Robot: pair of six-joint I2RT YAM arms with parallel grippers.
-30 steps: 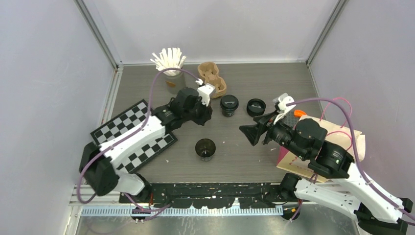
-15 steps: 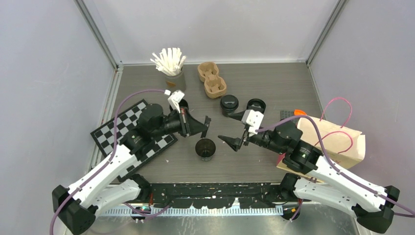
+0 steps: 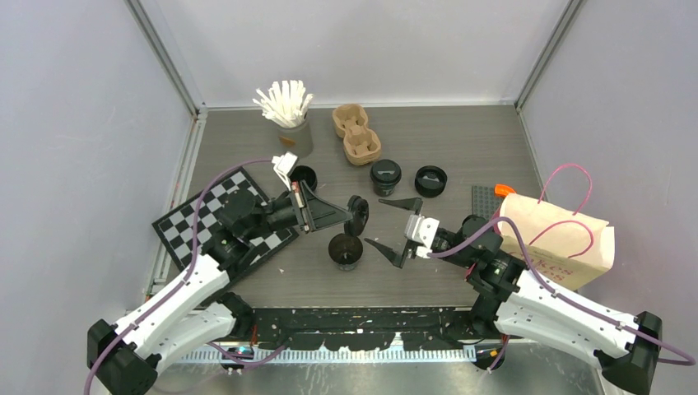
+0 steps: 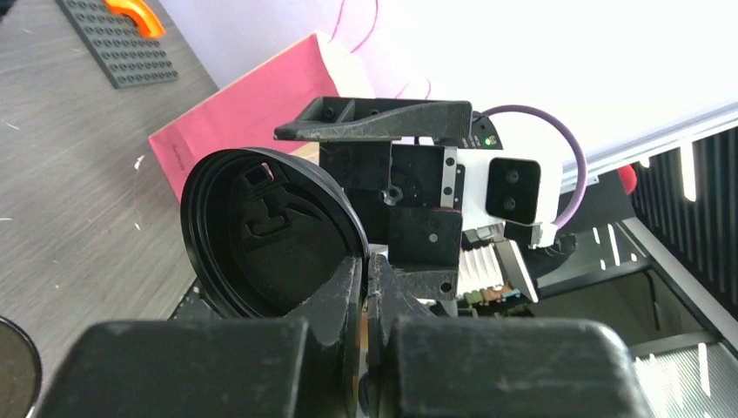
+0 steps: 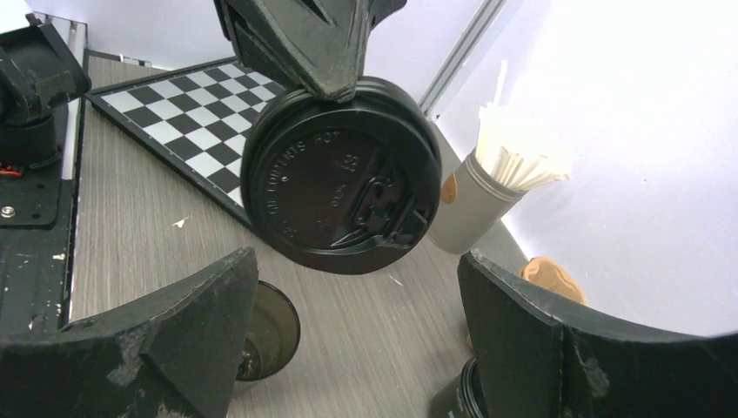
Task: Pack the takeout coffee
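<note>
Perhaps four cups (image 3: 346, 249), one loose lid (image 3: 358, 216).

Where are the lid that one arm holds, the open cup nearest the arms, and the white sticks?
lid (image 5: 344, 174): right wrist view, middle of its top.
open cup (image 3: 346, 248): top view, its mouth.
white sticks (image 3: 284, 99): top view, their upper ends.

Checkerboard (image 3: 185, 220), grey cup of white sticks (image 3: 290, 123), brown pulp carrier (image 3: 355, 134), paper bag (image 3: 560, 239), grey studded plate (image 3: 484, 197)

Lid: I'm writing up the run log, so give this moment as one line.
left gripper: shut on lid | right gripper: open, facing lid, not touching | cup: uncapped, on table
</note>
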